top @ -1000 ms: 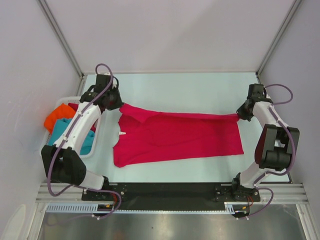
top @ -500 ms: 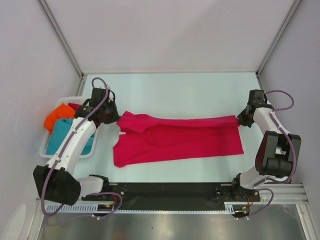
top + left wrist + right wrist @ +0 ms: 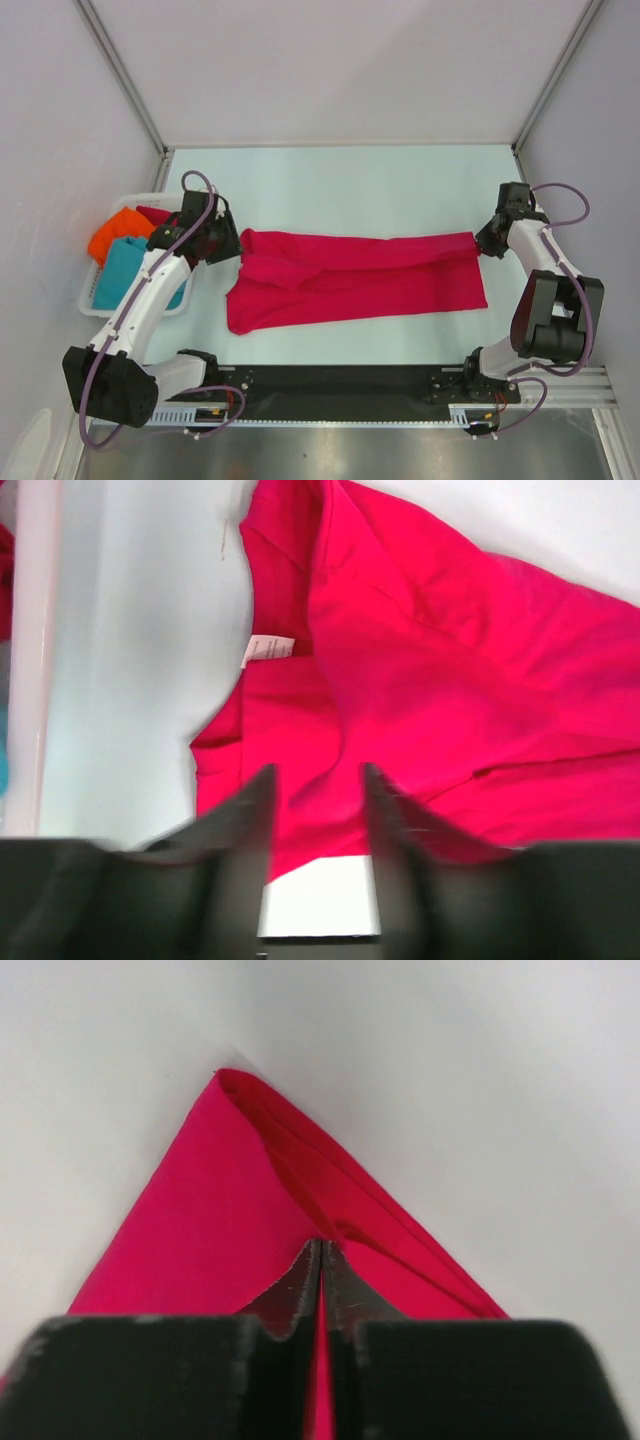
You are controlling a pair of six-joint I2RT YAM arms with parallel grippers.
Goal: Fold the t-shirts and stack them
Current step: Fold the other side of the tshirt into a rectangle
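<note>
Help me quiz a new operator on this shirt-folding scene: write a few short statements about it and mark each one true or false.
1. The right hand is shut on a corner of the red t-shirt. True.
2. The left hand is clamped on the red t-shirt. False: its fingers stand apart over the cloth and hold nothing.
3. The basket at the left holds an orange t-shirt and a teal t-shirt. True.
4. The red t-shirt is folded into a small neat square. False: it lies spread out long across the table, creased and uneven.
</note>
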